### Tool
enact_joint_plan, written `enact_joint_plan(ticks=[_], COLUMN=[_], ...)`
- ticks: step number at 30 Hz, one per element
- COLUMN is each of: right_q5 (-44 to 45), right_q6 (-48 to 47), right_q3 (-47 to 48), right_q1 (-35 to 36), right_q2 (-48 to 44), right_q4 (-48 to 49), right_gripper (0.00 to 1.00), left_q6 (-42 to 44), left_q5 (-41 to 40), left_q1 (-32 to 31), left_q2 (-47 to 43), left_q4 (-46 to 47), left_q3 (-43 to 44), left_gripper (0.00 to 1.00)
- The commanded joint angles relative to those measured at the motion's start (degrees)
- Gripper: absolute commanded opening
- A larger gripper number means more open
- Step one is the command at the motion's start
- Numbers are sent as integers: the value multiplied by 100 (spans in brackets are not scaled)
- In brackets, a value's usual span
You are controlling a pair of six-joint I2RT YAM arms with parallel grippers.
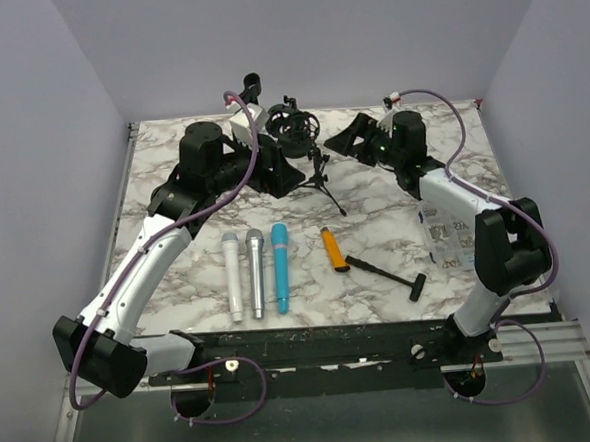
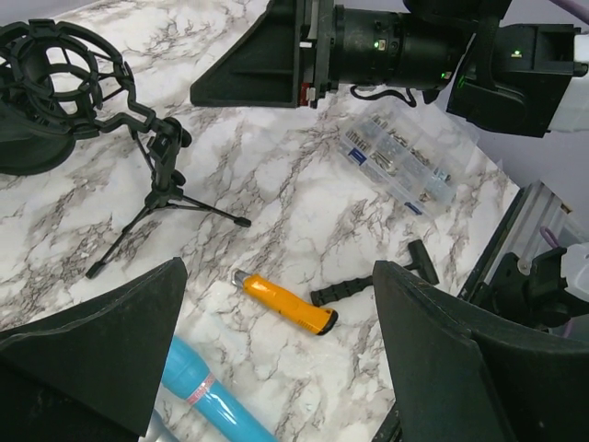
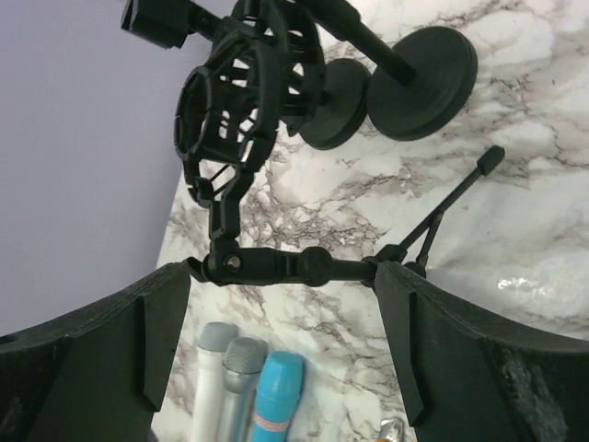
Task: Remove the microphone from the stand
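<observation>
The right gripper's [image 3: 281, 276] fingers [image 3: 101, 359] stand wide apart. The horizontal stem of the stand [image 3: 276, 267] crosses the gap at tip level, and each tip is just beside one end of it. I cannot tell whether either tip touches, but nothing is clamped. Above the stem rises the shock-mount cage [image 3: 235, 110], its ring hollow with the lilac wall showing through. The left gripper's [image 2: 281, 276] fingers [image 2: 101, 350] are spread as wide and grip nothing, hanging over the marble table [image 2: 304, 203] with an orange-handled tool [image 2: 285, 304] below the gap. From above, the left gripper [image 1: 282, 174] sits just left of the tripod legs and the right gripper [image 1: 338, 143] just to their right, so the stand is hemmed in on both sides. Behind it, round black bases [image 3: 433, 55] crowd the far edge by the back wall. Toward the near edge, well apart from the stand, a white microphone [image 1: 232, 275], a grey microphone [image 1: 256, 271] and a blue microphone [image 1: 280, 267] lie side by side. A band of bare marble runs between them and the tripod legs. Further right lie a black hammer [image 1: 388, 273] and a clear parts box [image 1: 446, 234], the box near the right edge beside the right forearm.
</observation>
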Motion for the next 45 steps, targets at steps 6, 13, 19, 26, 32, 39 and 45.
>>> enact_joint_plan(ticks=[6,13,19,26,32,39,45], right_q5=[1941,3660,4659,4958,4969,5033,5080], right_q6=[-3178,-4032,-4628,-4696,-4601,-4739,-4904], right_q3=[1220,2443,2656,2256,2357,1832,1304], right_q1=[1324,1955,2370,2400,2399,2394,2336], right_q2=[157,947,1173,1142,1393,882,265], right_q4=[-1297,-2360,-2639,-2415,-2023,-1207,-359], right_gripper=[90,89,87,86,54,27,4], left_q6=[-141,415,561,553,551,595,560], left_q5=[198,-486,-606,-608,-643,-698,-661], left_q1=[-33,-30,-31,-30,-31,-29,-30], left_q2=[-374,-677,-891,-900,-895,-973,-946], left_q4=[-261,-246,-159,-97,-34,14,37], left_q3=[516,45,-252,-364,-440,-496,-526], left_gripper=[85,86,86,87,87,87,87])
